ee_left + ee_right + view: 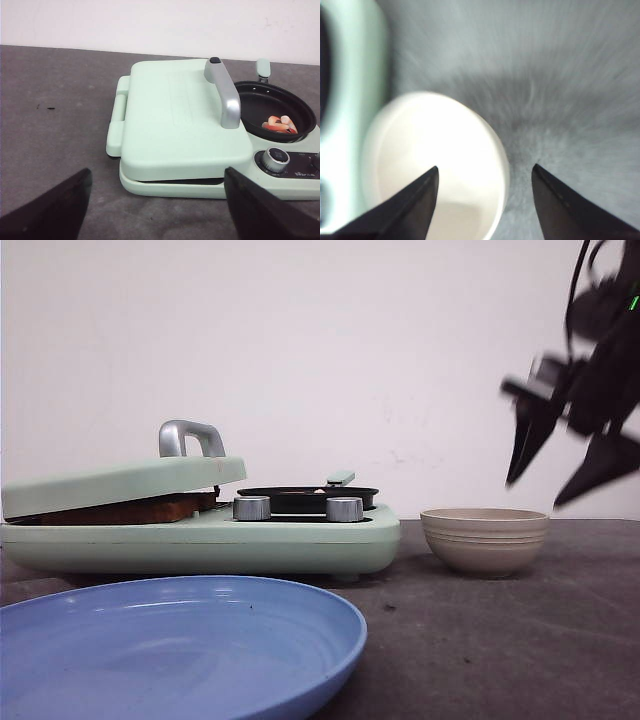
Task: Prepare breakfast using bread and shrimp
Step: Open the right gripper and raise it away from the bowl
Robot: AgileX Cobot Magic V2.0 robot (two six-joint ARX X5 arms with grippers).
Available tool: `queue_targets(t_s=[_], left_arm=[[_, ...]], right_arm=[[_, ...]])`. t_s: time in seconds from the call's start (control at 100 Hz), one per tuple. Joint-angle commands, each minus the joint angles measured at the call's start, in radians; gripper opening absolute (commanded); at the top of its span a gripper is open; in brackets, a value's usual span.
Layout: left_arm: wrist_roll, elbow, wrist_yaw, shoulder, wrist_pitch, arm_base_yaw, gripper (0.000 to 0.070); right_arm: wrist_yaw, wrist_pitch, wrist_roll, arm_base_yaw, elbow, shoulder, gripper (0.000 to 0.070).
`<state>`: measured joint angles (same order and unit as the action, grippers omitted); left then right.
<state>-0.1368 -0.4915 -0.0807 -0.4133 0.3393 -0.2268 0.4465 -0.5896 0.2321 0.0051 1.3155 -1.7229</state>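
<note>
While the mint-green breakfast maker [200, 535] sits on the dark grey surface [500, 640], I see the bread [130, 510] as a brown crust edge pressed flat between its base and its slightly raised hinged lid [120, 485]; the visible edge runs left to right across my front view, lying level. Beside the lid, the small black frying pan [275, 107] on the same appliance holds a few pink shrimp [280, 124]. My left gripper [155, 200] hovers in front of the appliance with its black fingers [50, 210] spread wide apart, holding nothing and touching nothing. My right gripper [560, 465] hangs blurred in the air above the round beige ribbed bowl [485, 538], which stands just to the right of the appliance; its fingers [400, 210] are also apart and empty, clear of the bowl's rim. Closest to me lies a wide blue plate [180, 650].
</note>
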Motion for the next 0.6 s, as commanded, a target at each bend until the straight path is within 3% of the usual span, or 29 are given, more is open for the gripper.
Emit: queue_targets(t_s=[0.0, 0.18, 0.32, 0.41, 0.51, 0.54, 0.59], left_arm=[[0.012, -0.003, -0.001, -0.004, -0.01, -0.002, 0.047], [-0.02, -0.003, 0.003, -0.004, -0.011, -0.003, 0.0469], [-0.05, -0.003, 0.011, -0.003, -0.015, -0.003, 0.0456], [-0.067, -0.003, 0.015, -0.003, -0.014, -0.003, 0.03], [-0.068, -0.003, 0.038, -0.003, -0.01, -0.003, 0.0054], [-0.071, -0.003, 0.042, -0.003, -0.006, -0.003, 0.0], [-0.08, -0.003, 0.05, -0.003, 0.002, -0.003, 0.0]], right_arm=[[0.023, -0.003, -0.011, 0.0, 0.016, 0.046, 0.0363], [0.146, 0.014, -0.003, 0.005, 0.016, 0.209, 0.0361], [0.163, 0.01, -0.01, 0.035, 0.016, 0.324, 0.0344], [0.153, -0.006, -0.039, 0.053, 0.016, 0.391, 0.0209], [0.147, -0.022, -0.062, 0.077, 0.016, 0.454, 0.001], [0.141, -0.031, -0.074, 0.085, 0.016, 0.472, 0.0], [0.112, -0.051, -0.095, 0.101, 0.016, 0.504, 0.0]])
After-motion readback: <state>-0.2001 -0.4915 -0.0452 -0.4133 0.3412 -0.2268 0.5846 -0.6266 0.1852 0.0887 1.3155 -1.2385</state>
